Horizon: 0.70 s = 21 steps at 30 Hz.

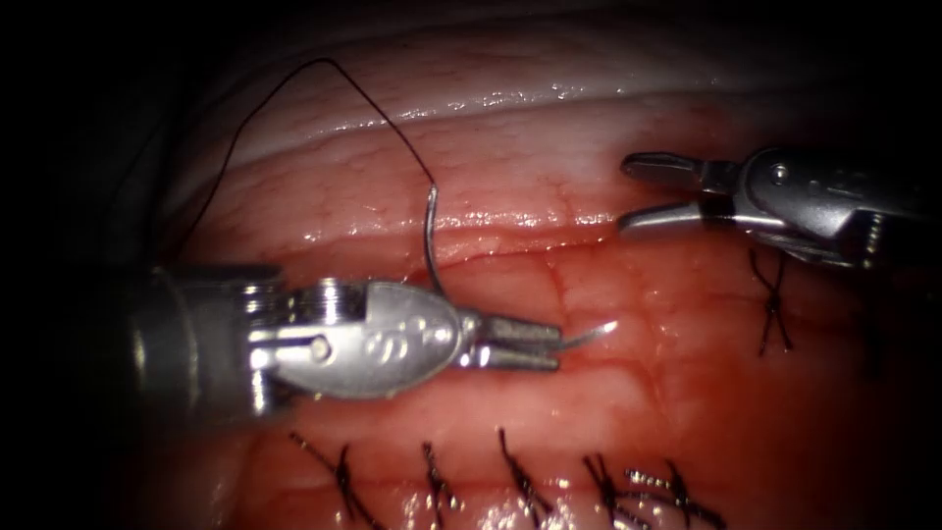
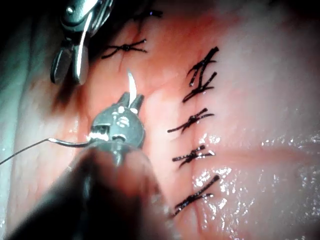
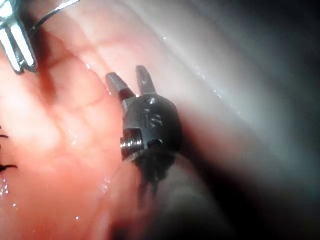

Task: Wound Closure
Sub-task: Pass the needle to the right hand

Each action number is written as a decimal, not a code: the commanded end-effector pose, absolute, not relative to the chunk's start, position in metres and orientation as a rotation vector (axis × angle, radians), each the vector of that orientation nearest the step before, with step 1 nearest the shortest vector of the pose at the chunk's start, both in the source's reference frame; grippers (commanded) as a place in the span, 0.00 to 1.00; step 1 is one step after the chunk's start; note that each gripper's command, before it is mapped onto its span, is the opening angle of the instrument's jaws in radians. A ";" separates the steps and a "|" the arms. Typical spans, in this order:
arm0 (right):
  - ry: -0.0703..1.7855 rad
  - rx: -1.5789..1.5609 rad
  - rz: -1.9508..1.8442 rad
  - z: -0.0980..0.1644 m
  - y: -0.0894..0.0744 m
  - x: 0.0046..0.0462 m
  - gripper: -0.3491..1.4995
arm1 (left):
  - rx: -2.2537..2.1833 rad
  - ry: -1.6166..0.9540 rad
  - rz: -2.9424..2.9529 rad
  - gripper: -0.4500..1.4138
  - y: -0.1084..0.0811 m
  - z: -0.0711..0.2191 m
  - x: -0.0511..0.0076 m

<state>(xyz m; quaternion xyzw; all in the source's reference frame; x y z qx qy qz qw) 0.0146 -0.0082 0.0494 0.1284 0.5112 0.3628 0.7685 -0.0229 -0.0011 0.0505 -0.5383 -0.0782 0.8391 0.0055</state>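
My left tool (image 1: 556,348) reaches in from the left, shut on the curved needle (image 1: 589,335) close to its pointed end. The short tip sticks out past the jaws, free above the tissue (image 1: 589,285). The needle's body arcs back behind the tool head and rises to its tail (image 1: 431,211). From there black thread (image 1: 324,62) loops up and down to the left. My right tool (image 1: 626,197) hovers at the upper right, open and holding nothing. The left wrist view has the left tool (image 2: 131,102), the needle tip (image 2: 131,85) and the right tool (image 2: 67,67). The right tool (image 3: 130,80) is open in its own wrist view.
A row of several black knotted stitches (image 1: 520,481) runs along the lower edge, also seen in the left wrist view as stitches (image 2: 195,120). Another stitch (image 1: 773,309) sits under the right tool's shaft. A thin cut line (image 1: 510,253) crosses the tissue just above the left tool.
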 end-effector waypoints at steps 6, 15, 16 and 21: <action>1.174 0.428 0.913 0.050 -0.009 0.0169 0.42 | -1.969 -0.178 2.560 0.00 -0.001 0.051 -0.0227; 1.293 0.675 1.068 0.049 -0.009 0.0192 0.77 | -2.232 0.001 2.571 0.00 -0.001 0.052 -0.0229; 1.306 0.709 1.074 0.049 -0.009 0.0194 0.73 | -2.250 0.030 2.578 0.00 0.000 0.052 -0.0229; 1.373 0.831 1.116 0.049 -0.010 0.0205 0.73 | -2.332 0.184 2.597 0.00 0.000 0.052 -0.0231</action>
